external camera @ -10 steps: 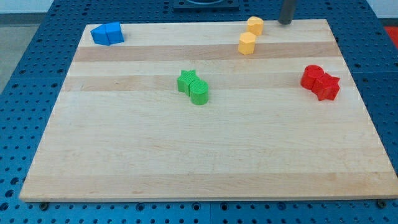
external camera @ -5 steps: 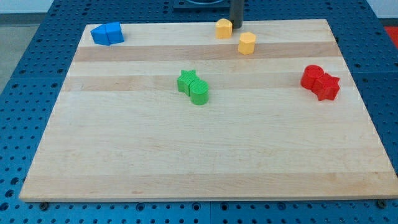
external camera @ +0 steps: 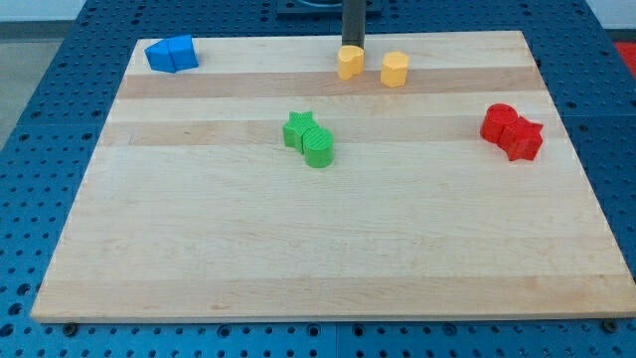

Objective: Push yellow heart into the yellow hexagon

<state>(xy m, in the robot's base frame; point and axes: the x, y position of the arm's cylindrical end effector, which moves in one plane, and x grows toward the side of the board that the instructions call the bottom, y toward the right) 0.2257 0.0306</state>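
The yellow heart [external camera: 349, 62] lies near the board's top edge, a little to the view's left of the yellow hexagon [external camera: 395, 69], with a small gap between them. My dark rod comes down from the view's top. My tip [external camera: 352, 47] rests against the top side of the yellow heart, right behind it. The hexagon is to the tip's lower right.
Two blue blocks [external camera: 171, 54] sit together at the top left corner of the wooden board [external camera: 298, 249]. A green star [external camera: 298, 129] touches a green round block [external camera: 318, 147] at mid board. Two red blocks [external camera: 512, 131] sit together at the right.
My tip swept from the top right to the left, carrying the yellow heart leftward past the hexagon, then pushed it down the view. The hexagon has not moved.
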